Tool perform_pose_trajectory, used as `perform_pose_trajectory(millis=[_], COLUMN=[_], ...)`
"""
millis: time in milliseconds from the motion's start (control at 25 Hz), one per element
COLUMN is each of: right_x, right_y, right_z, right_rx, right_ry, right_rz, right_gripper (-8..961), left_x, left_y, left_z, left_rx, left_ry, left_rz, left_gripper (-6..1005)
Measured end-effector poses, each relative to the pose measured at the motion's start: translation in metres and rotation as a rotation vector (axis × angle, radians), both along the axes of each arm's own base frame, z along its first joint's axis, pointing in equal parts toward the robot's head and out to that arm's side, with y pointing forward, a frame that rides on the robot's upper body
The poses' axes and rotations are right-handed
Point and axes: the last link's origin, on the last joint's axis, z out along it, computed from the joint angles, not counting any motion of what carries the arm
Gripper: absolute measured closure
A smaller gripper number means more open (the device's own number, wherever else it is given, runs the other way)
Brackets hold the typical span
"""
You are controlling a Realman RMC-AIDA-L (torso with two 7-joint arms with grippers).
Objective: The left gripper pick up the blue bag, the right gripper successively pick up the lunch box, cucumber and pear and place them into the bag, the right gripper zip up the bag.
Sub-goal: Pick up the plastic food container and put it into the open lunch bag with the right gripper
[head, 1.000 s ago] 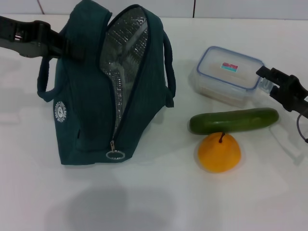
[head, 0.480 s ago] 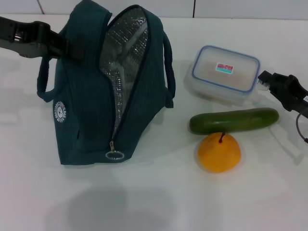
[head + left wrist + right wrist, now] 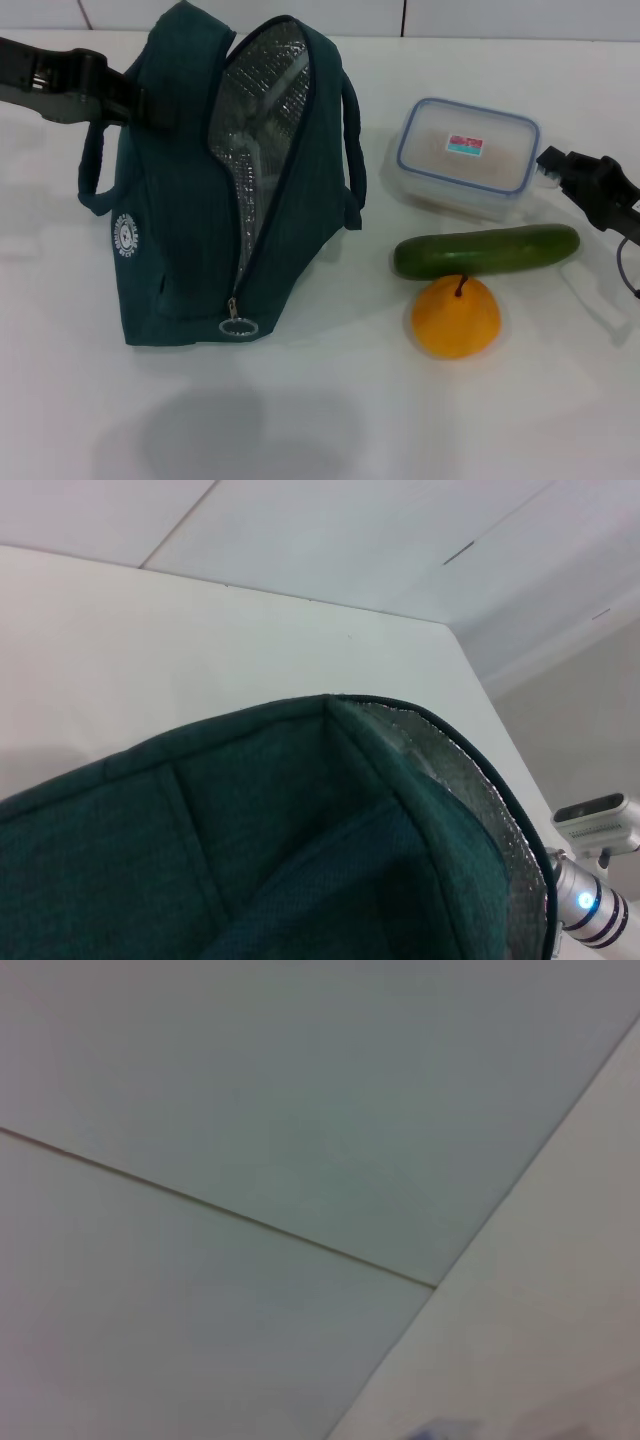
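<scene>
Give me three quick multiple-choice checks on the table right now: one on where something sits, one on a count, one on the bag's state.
1. Where does the cucumber lie?
A. Inside the blue bag
B. Between the lunch box and the pear
C. On top of the lunch box

2. How many of the three food items are out on the table?
A. One
B. Two
C. Three

3. What state is the blue bag in?
A. Unzipped, foil lining showing
B. Zipped fully shut
C. Lying flat and folded

Answers:
1. B: the lunch box sits behind it and the pear just in front.
2. C: lunch box, cucumber and pear all lie beside the bag.
3. A: the head view shows the silver lining through the open zipper, with the left gripper at the bag's handle side and the right gripper next to the lunch box.
</scene>
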Motion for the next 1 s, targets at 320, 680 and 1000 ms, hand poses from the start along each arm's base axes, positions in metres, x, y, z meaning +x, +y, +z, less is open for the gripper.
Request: perform_pose_trajectory(millis=[320,680,1000], right_x=[0.0,-0.004,-0.008], right_y=[-0.009,-0.015,-0.016], right_z=[0.011,0.023,0.029], right_rx=[0.055,0.128,0.155], right_ry=[0.048,0.137,0.174], right_rz=[0.034,0.062,0.089], right_gripper=[857,857,858], left_x=[0.0,0.001,0.003], left_y=[0.0,0.001,0.002], left_z=[0.0,0.0,0.0], left_rx=[0.001,0.002,0.001], left_ry=[0.0,0.001,0.002], left_rz=[-0.001,-0.007,-0.013], left_gripper=[960,960,959])
